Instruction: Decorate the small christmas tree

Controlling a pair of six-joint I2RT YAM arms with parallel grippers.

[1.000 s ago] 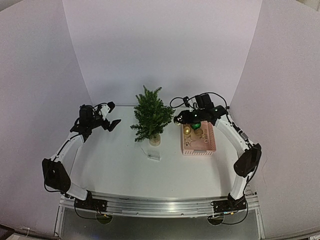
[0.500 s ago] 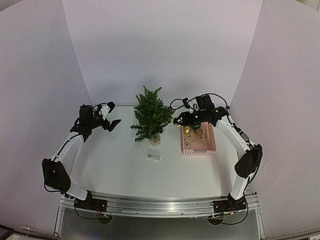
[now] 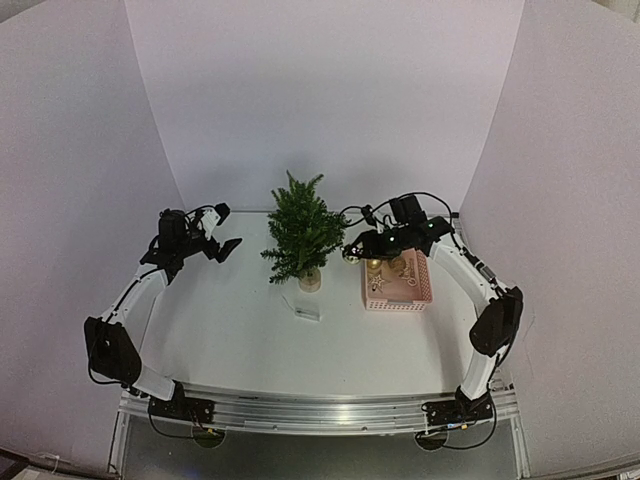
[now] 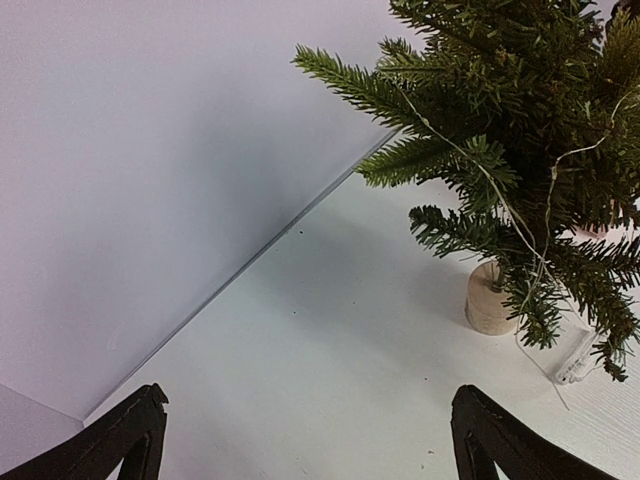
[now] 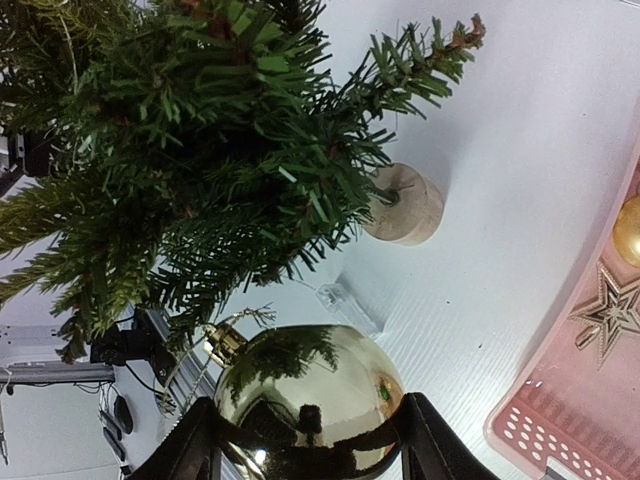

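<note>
From above, the tree (image 3: pixel 303 238) stands on its little pot (image 3: pixel 310 280) in the middle of the table (image 3: pixel 230 330), toward the back. The left gripper (image 3: pixel 226 230) hangs in the air, well off to the tree's left. I think it is waiting out of the way. The right gripper (image 3: pixel 352 246) is just beside the tree's right side, over the far corner of the pink basket (image 3: pixel 398 285).

The left wrist view shows that gripper's black fingertips (image 4: pixel 130 435) spread wide, with nothing between them but bare table. A thin wire (image 4: pixel 480 165) of lights runs down the branches to a small clear box (image 4: pixel 575 360) by the pot.

In the right wrist view, the fingers (image 5: pixel 425 450) hug a shiny gold ball (image 5: pixel 310 400) from both sides. Its cap (image 5: pixel 226 342) and thread loop point up at the branches, I guess so the loop can catch on a twig. A gold star (image 5: pixel 612 310) lies in the basket.

I can't see any words or labels anywhere.
</note>
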